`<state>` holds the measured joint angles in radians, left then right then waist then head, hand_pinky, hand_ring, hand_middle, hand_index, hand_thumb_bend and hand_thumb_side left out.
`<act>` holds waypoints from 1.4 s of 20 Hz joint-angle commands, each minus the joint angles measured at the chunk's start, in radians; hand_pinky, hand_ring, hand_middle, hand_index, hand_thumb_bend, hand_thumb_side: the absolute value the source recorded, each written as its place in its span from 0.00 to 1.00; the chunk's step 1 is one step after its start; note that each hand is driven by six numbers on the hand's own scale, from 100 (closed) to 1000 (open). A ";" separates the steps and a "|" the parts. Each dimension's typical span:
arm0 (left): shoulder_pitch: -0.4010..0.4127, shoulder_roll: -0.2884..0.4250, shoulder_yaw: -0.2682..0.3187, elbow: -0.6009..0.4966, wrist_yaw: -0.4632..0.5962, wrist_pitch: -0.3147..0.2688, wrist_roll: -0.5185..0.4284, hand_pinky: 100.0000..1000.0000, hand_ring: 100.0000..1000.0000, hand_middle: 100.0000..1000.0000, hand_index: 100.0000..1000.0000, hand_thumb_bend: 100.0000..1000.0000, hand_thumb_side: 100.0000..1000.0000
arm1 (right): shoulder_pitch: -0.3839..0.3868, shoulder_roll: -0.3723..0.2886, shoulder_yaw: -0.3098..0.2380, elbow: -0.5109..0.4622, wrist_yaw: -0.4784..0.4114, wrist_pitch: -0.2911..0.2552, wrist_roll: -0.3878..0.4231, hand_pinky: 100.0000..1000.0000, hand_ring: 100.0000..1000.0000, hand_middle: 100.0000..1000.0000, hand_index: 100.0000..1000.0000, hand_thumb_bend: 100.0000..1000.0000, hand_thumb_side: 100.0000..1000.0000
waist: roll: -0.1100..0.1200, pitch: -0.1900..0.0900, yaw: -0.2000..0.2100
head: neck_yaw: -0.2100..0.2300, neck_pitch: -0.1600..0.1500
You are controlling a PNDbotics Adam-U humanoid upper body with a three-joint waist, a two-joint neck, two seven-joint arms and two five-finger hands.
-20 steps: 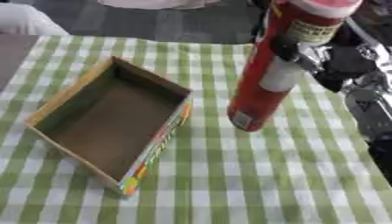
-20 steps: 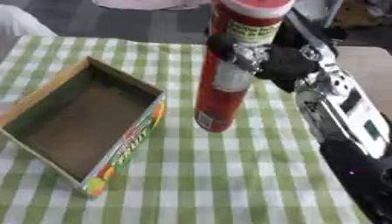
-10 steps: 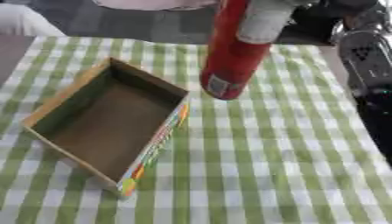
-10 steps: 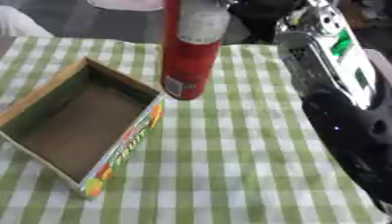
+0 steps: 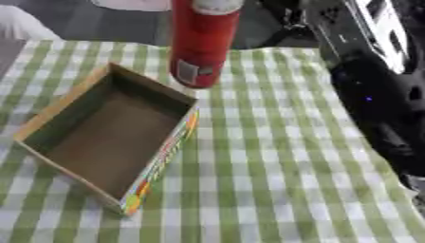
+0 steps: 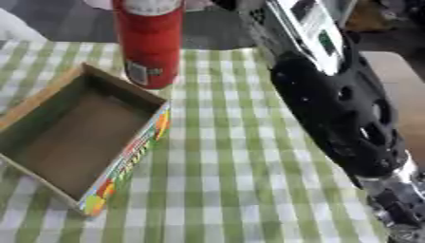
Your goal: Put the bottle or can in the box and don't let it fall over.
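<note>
Now, can (image 5: 202, 42): red, upright, above the box's far corner.
Box (image 5: 158, 159): open cardboard, on the checked cloth (image 5: 274, 166).
Right hand: holding the can; its arm (image 6: 332, 95) shows.

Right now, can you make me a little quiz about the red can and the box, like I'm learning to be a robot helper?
1. True or false: the red can is already inside the box.
2. What is in the box? A) nothing B) a cup C) a spoon
3. Fill in: the cloth has green and ____ checks.

Key: 1 false, it hangs above the box's far corner; 2 A; 3 white.
</note>
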<state>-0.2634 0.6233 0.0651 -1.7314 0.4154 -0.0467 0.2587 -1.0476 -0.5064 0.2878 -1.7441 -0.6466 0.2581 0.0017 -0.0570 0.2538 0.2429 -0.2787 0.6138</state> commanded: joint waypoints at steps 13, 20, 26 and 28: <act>-0.010 -0.010 0.030 0.018 0.031 -0.007 0.033 0.74 0.82 0.74 0.80 0.46 0.42 | -0.045 0.137 0.092 0.163 0.246 -0.020 0.020 0.52 0.50 0.49 0.57 0.34 0.00 | -0.003 0.003 0.053 | -0.075 -0.019; -0.010 -0.015 0.046 0.037 0.043 -0.015 0.056 0.74 0.82 0.74 0.80 0.46 0.42 | -0.025 0.194 0.118 0.219 0.249 -0.035 -0.042 0.53 0.50 0.50 0.57 0.33 0.00 | -0.003 0.011 0.060 | -0.098 -0.012; -0.013 -0.019 0.052 0.054 0.051 -0.015 0.070 0.74 0.82 0.74 0.80 0.46 0.42 | -0.003 0.228 0.139 0.258 0.248 -0.040 -0.067 0.55 0.52 0.51 0.58 0.36 0.00 | -0.001 0.015 0.059 | -0.102 -0.005; -0.013 -0.019 0.052 0.058 0.051 -0.015 0.071 0.74 0.82 0.74 0.80 0.46 0.42 | 0.005 0.234 0.149 0.270 0.259 -0.051 -0.061 0.65 0.63 0.63 0.69 0.46 0.00 | -0.002 0.016 0.059 | -0.102 -0.005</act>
<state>-0.2658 0.5870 0.1025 -1.6658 0.4609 -0.0601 0.3251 -1.0257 -0.2735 0.4386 -1.4713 -0.3950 0.2134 -0.0558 -0.0693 0.2839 0.3015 -0.3772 0.6101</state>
